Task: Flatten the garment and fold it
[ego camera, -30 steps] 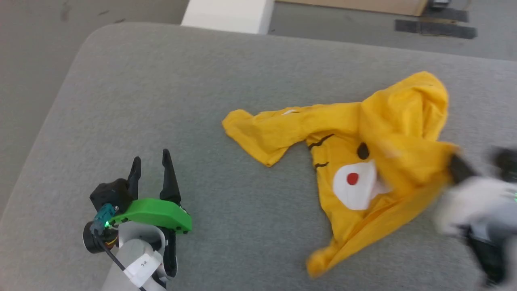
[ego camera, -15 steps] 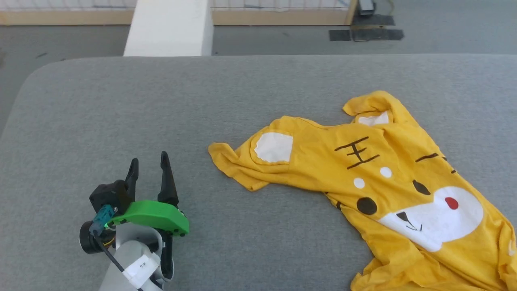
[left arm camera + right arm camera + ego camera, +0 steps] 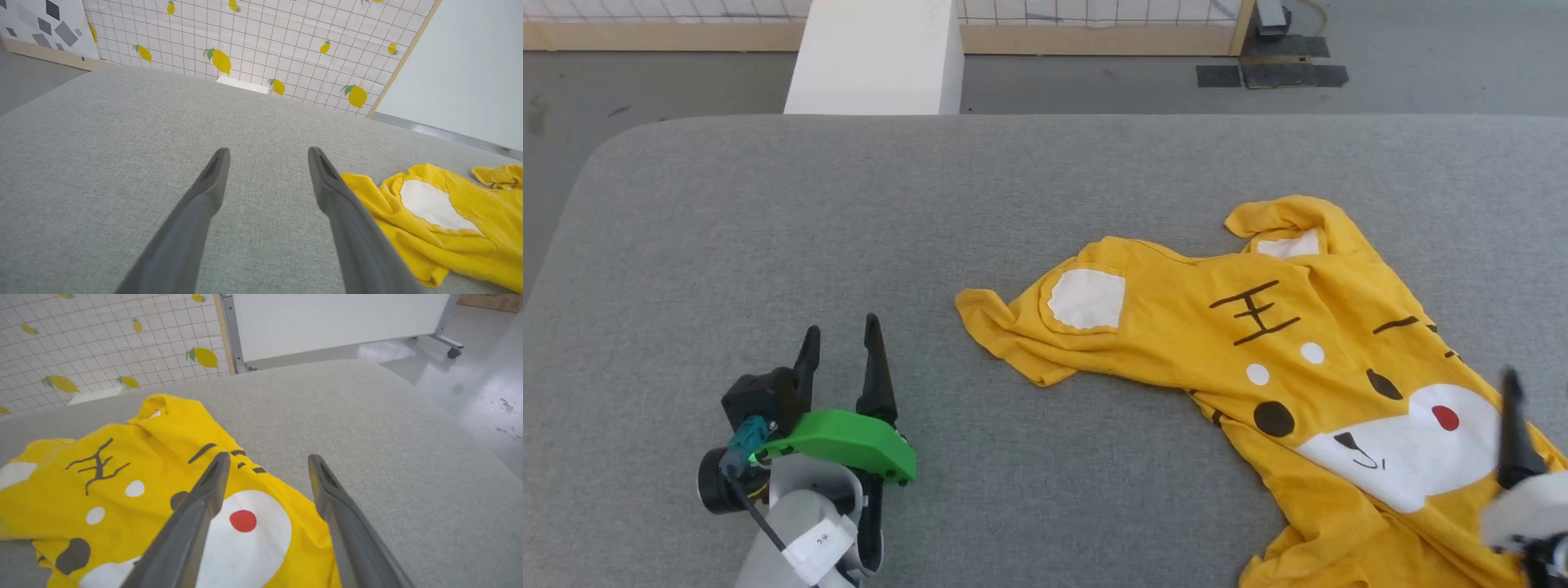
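Two grippers hover over the grey bench [image 3: 768, 245], each with its fingers apart and holding nothing. The left gripper [image 3: 841, 347] is over the bench's left half by the near edge, clear of the garment [image 3: 1258, 351]. The garment lies print-up on the right half, rumpled toward the near edge. The right gripper [image 3: 267, 459] hangs over its printed face.
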Controlling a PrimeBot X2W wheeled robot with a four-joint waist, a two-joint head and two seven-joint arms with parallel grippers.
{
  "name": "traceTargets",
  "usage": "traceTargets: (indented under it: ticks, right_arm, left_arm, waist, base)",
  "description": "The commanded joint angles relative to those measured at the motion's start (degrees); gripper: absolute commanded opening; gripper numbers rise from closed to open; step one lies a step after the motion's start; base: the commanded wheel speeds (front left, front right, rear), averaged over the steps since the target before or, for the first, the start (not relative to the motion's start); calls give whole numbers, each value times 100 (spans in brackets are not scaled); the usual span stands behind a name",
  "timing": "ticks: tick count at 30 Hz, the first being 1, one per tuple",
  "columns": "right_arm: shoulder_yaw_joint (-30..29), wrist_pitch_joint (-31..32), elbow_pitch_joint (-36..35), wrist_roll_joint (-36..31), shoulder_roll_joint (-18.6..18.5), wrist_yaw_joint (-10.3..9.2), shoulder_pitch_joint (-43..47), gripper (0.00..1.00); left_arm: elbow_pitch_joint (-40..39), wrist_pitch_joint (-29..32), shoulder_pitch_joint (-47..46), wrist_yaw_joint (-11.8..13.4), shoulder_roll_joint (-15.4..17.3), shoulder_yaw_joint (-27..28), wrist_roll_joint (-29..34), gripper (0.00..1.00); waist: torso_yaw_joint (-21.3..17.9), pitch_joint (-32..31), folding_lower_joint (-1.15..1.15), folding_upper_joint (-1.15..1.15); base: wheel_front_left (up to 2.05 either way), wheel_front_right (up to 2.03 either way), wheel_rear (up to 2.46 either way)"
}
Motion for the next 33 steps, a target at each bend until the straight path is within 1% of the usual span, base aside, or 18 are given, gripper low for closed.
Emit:
traceTargets:
  ticks: [1, 4, 6, 9, 11, 16, 20, 22, 26, 29, 30, 31, 32, 33]
  right_arm:
    - [188, -246, -56, -53, 4, -8, -99, 100]
    - [605, -631, -109, -201, 4, -8, -158, 100]
    - [800, -753, -119, -285, 4, -8, -177, 100]
    - [971, -779, -79, -335, 4, -8, -203, 100]
    - [1083, -769, -54, -333, 4, -8, -231, 100]
    - [1320, -786, 21, -276, 4, -8, -313, 100]
    - [1429, -793, 64, -259, 4, -8, -366, 100]
    - [1456, -800, 64, -247, 4, -8, -390, 100]
    - [1484, -807, 58, -235, 4, -8, -431, 100]
    - [1483, -804, 52, -210, 4, -8, -434, 100]
    - [1476, -802, 49, -205, 4, -8, -426, 100]
    - [1463, -796, 47, -199, 4, -8, -416, 100]
    - [1446, -789, 43, -193, 4, -8, -404, 100]
    - [1427, -785, 40, -192, 4, -8, -396, 100]
  left_arm:
    - [32, -22, -69, -32, 4, -38, -9, 100]
    - [120, 13, -153, -87, -15, -195, -2, 100]
    - [193, 103, -290, -136, -27, -349, 29, 100]
    - [391, 369, -590, -191, -44, -574, 48, 100]
    - [582, 600, -857, -176, -54, -692, 55, 100]
    - [1219, 1310, -1569, -201, -72, -949, -16, 100]
    - [1741, 1884, -2004, -139, -78, -1091, -29, 100]
    - [1952, 2140, -2170, -132, -79, -1111, -87, 100]
    - [2431, 2829, -2374, 14, -22, -1213, -32, 100]
    - [2710, 3406, -2376, -16, -6, -1284, -83, 100]
    - [2780, 3619, -2338, -63, -7, -1327, -107, 64]
    - [2814, 3762, -2296, -105, -10, -1351, -137, 39]
    - [2825, 3888, -2234, -160, -12, -1379, -172, 0]
    - [2812, 3937, -2180, -190, -8, -1396, -188, 0]
  waist:
    - [39, -3, 0, 0]
    - [81, 8, 0, 0]
    - [107, 42, 0, 0]
    - [120, 91, 0, 0]
    - [100, 146, 0, 0]
    - [-35, 296, 0, 0]
    - [-165, 399, 0, 0]
    - [-230, 448, 0, 0]
    - [-350, 513, 0, 0]
    - [-398, 520, 0, 0]
    - [-405, 511, 0, 0]
    - [-405, 502, 0, 0]
    - [-401, 490, 0, 0]
    - [-388, 476, 0, 0]
  base:
    - [0, 0, 0]
    - [0, 0, 0]
    - [0, 0, 0]
    - [0, 0, 0]
    - [0, 0, 0]
    - [0, 0, 0]
    - [0, 0, 0]
    - [0, 0, 0]
    - [0, 0, 0]
    - [0, 0, 0]
    - [0, 0, 0]
    - [0, 0, 0]
    - [0, 0, 0]
    - [0, 0, 0]
